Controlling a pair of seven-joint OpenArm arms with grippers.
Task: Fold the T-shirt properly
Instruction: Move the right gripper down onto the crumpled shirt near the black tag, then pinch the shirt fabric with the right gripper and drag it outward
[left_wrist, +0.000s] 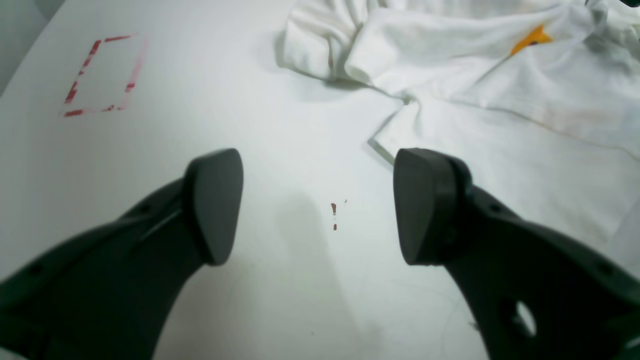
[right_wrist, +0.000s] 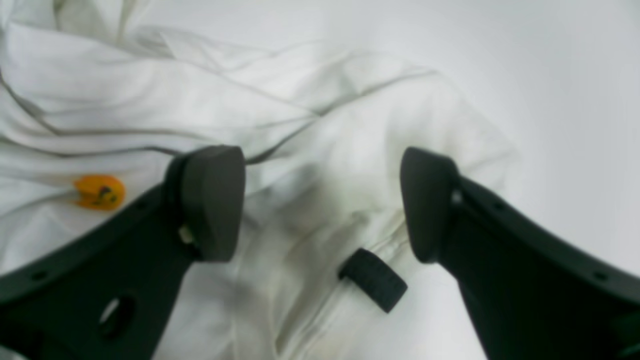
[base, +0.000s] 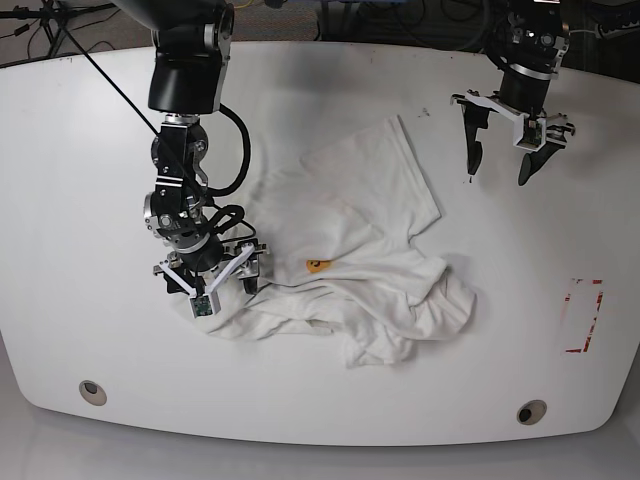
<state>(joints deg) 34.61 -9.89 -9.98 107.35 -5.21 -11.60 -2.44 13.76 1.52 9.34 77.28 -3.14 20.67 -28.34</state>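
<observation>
The white short-sleeved cotton T-shirt (base: 350, 260) is lying crumpled mid-way across the white table (base: 90, 150), only a scrap of orange print showing. Being soft, light and limp, it is probably best taken by a hem or sleeve edge. The right gripper (right_wrist: 322, 200) is hovering wide open over its rumpled edge, gripping nothing. The left gripper (left_wrist: 317, 205) is hanging partly open and empty beside the shirt's far corner.

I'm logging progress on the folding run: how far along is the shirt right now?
Nothing looks folded: the white cotton T-shirt lies crumpled on the white table. The open right gripper hovers at its edge, holding nothing; the partly open left gripper hangs apart from it. Flattening and every fold remain.
</observation>
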